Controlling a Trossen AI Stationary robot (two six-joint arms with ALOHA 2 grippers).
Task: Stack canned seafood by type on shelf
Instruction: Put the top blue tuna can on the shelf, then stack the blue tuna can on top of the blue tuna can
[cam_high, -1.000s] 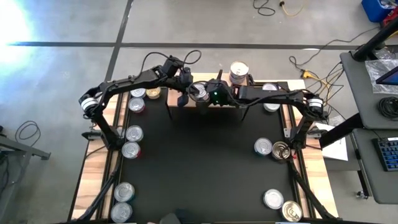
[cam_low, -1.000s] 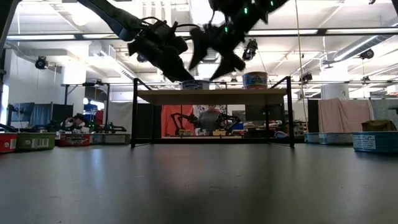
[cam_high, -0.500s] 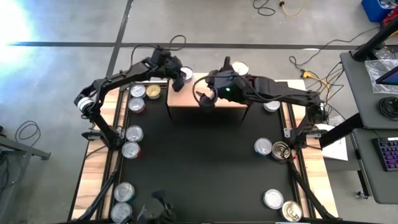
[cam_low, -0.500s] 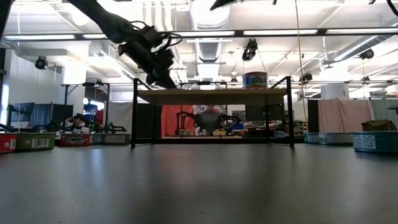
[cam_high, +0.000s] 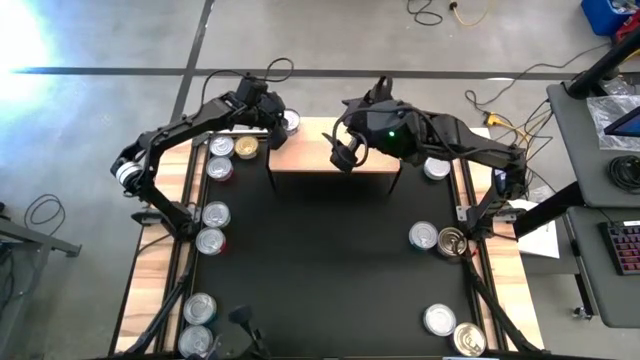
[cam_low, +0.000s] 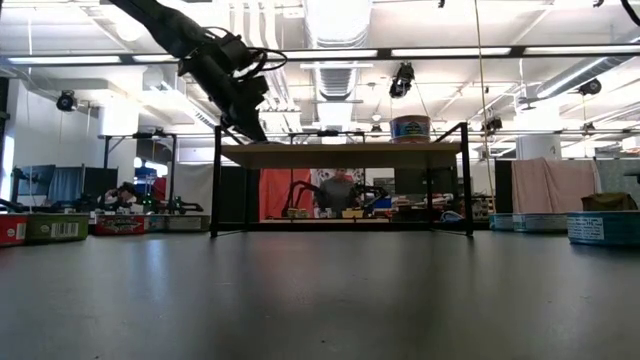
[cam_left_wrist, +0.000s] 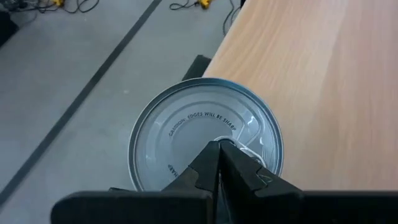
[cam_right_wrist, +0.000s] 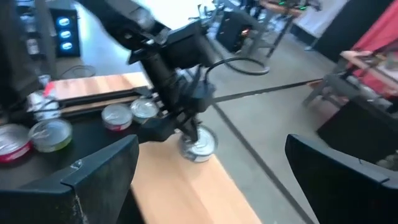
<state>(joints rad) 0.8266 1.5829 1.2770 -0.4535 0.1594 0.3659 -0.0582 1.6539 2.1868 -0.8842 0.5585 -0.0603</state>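
at least thirteen round tins (cam_high: 215, 213), one wood-topped shelf (cam_high: 310, 155), one black mat (cam_high: 320, 260), two dark arms (cam_high: 190, 128)

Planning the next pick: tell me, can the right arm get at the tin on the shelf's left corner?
Probably not yet: the left end effector, shut, sits on that tin, blocking it.

Both arms matte black, slim tubular links with chunkier joint housings. Left arm (cam_high: 185, 130), upper left of high view: silver-white band at the joint near the frame's left edge, thin black cable looping off the wrist. Right arm (cam_high: 450, 150), upper right: small green LED lit on the wrist housing, same light band at its outer joint, cable loop by the wrist. Left gripper (cam_left_wrist: 219, 163): black angular tapered fingers on a flat black crossbar. Right gripper (cam_right_wrist: 208, 168): broad dark wedge-shaped fingers (cam_right_wrist: 93, 180), small logo mark on one.
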